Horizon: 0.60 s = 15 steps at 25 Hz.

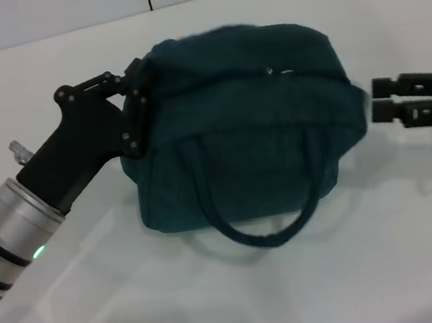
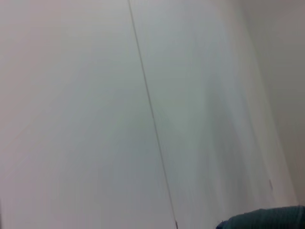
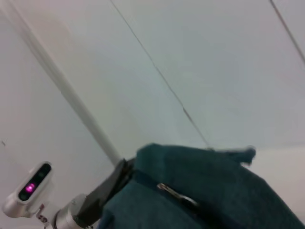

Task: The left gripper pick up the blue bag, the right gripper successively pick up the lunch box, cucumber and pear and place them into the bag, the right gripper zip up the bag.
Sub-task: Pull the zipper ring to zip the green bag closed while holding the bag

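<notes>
Head view down onto the blue bag [image 1: 235, 127]; both wrist views wallward, sharing its edge

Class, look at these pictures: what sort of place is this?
Probably a robot test bench, not a home: a bare white table, plain pale wall panels, and only a blue bag between two grippers.

blue bag [image 1: 235, 127] between left gripper [image 1: 138, 100] — right gripper [image 1: 379, 100]

Blue bag [image 1: 235, 127] is zipped, so can't see inside. It hides the left gripper [image 1: 138, 100] tips. Right gripper [image 1: 377, 100] is cut off by the head pic's edge. Left wrist pic: only a bag corner [image 2: 267, 218] shows. Bag top looks blurry.
</notes>
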Motion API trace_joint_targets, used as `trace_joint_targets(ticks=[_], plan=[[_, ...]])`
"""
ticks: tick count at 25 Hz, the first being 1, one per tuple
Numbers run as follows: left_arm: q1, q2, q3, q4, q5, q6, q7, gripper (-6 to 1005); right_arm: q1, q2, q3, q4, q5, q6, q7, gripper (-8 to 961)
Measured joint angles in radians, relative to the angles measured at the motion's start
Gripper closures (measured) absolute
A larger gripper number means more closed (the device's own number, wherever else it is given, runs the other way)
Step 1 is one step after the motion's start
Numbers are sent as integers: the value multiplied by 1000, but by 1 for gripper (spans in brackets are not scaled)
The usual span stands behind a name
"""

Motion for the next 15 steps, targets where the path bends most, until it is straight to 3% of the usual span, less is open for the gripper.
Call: trace_joint_targets(ticks=[7,14,15], plan=[[-4,2,0,-4,-3,-5,-1,944,-14,-20,14,5,9,-80,-10,223],[-8,0,6,-4,4,-18,0,944,8,-2,38,13,38,-90,-23,246],[-8,0,7,-4,5,-18,0,944,18,2,38,16,45,-88,-26,300]])
